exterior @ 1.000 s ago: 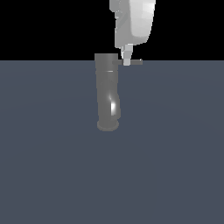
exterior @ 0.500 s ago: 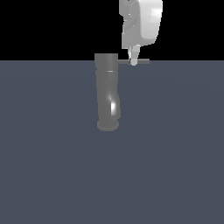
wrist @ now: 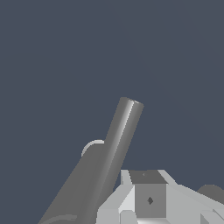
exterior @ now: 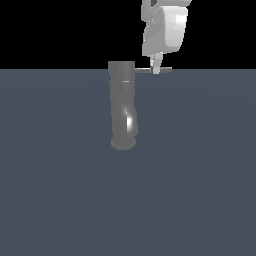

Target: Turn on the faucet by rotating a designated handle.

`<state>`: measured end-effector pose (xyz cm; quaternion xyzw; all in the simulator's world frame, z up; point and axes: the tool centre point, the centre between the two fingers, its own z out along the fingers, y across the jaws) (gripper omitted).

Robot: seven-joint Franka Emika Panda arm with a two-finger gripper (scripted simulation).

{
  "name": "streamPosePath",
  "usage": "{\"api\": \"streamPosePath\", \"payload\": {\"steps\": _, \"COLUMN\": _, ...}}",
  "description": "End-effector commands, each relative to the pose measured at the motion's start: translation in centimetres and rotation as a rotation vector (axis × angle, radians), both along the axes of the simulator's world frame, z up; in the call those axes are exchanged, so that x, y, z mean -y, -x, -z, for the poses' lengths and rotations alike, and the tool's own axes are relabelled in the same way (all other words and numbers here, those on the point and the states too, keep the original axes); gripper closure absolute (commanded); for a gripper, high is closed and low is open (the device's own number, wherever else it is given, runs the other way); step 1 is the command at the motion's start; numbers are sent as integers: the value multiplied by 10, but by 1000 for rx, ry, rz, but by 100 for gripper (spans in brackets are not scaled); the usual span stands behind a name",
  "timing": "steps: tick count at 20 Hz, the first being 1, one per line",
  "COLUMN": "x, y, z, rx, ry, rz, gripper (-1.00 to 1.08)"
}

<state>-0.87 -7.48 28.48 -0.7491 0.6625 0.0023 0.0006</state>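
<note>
Though claw-crossed, handle (exterior: 144,70) horizontal, rightward.

Glossy grey faucet (exterior: 123,107) w/ white highlight, grey handle (exterior: 150,70), white gripper (exterior: 156,69), slate-blue floor (exterior: 60,190).

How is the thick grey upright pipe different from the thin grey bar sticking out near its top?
The glossy grey faucet column is thick, stands upright with a slight bend and a flared base; the round grey handle bar is thin, straight and lies sideways. The column carries a bright highlight; the bar has a light streak too. Both are grey metal, joined at the top.
</note>
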Motion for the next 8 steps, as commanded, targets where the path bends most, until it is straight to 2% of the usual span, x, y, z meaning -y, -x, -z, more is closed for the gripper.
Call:
{"api": "streamPosePath", "payload": {"steps": 1, "x": 23, "y": -6, "z": 0, "rx": 3, "ry": 4, "rz": 30, "gripper": 108}}
{"api": "streamPosePath", "payload": {"steps": 8, "x": 37, "y": -20, "z": 0, "rx": 3, "ry": 4, "rz": 36, "gripper": 108}}
